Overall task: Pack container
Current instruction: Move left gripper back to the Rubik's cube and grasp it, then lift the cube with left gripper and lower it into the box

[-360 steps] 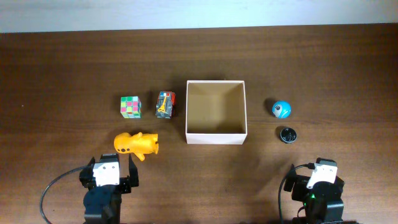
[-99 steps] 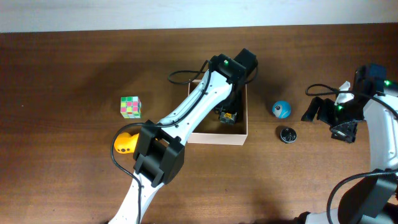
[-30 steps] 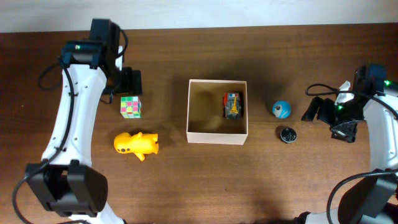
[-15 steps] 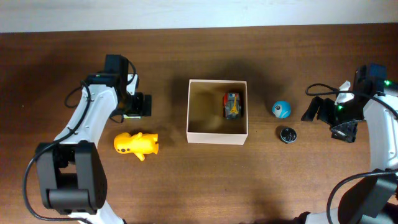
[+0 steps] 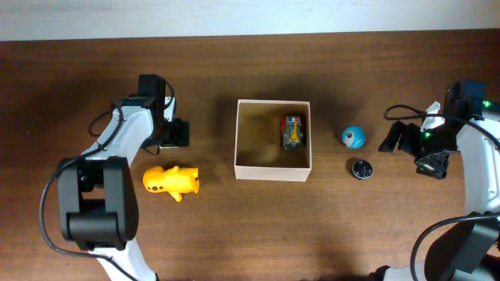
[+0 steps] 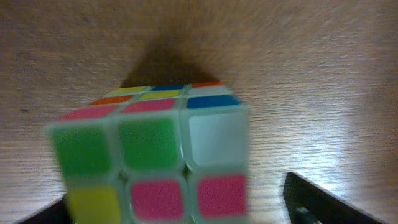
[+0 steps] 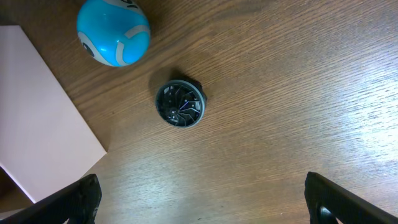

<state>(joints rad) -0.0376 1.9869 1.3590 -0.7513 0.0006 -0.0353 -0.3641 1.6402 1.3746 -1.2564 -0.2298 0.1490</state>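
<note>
The container [image 5: 273, 173], a white-walled square box with a tan inside, stands at the table's middle with a small toy car [image 5: 292, 131] in its right half. My left gripper [image 5: 173, 133] is down over the multicoloured cube [image 6: 149, 162], left of the container. The cube sits between the open jaws, and a gap shows beside the right finger [image 6: 323, 202]. In the overhead view the gripper hides most of the cube. My right gripper [image 5: 414, 148] hangs open, right of a blue ball [image 5: 353, 137] and a black disc [image 5: 362, 168], with nothing between its fingers [image 7: 348, 202].
A yellow animal toy [image 5: 172, 180] lies on the table just in front of the left gripper. In the right wrist view the ball [image 7: 113, 31] and the disc [image 7: 180, 104] lie close to the container's wall [image 7: 37, 143].
My left gripper has come forward to the cube and dropped over it, so the cube now sits between its jaws. The right arm has moved and risen a little.
</note>
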